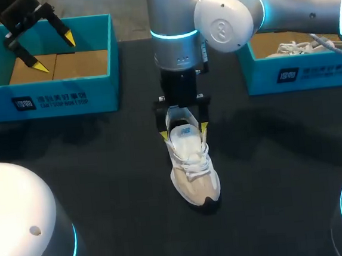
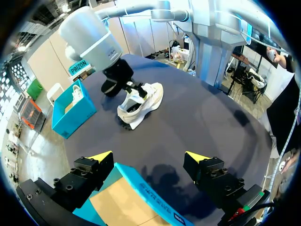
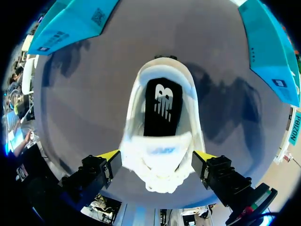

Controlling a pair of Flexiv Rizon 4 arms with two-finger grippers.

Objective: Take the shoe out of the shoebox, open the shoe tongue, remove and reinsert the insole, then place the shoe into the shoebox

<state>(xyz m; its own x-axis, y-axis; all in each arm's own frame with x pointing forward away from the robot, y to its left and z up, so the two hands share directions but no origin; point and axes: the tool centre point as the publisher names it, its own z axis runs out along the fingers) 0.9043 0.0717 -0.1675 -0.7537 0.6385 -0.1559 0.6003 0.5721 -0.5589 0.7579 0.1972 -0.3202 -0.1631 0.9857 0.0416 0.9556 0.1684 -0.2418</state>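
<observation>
A white and beige sneaker (image 1: 193, 171) stands on the dark table, toe toward the near edge. My right gripper (image 1: 184, 131) points straight down over its heel end, open, with a yellow tip on each side of the collar. In the right wrist view the shoe (image 3: 162, 141) lies between the spread fingers (image 3: 110, 156), and a black insole (image 3: 162, 106) lies flat inside behind the white tongue (image 3: 160, 151). My left gripper (image 1: 54, 52) hangs open and empty above the empty teal shoebox (image 1: 48, 94) at the far left; the left wrist view shows that box's rim (image 2: 141, 186) just under it.
A second teal box (image 1: 300, 69) holding another white shoe (image 1: 307, 46) stands at the far right, under my right arm. Two white domed arm bases (image 1: 24, 225) fill the near corners. In the left wrist view the sneaker (image 2: 141, 101) sits well ahead on open table.
</observation>
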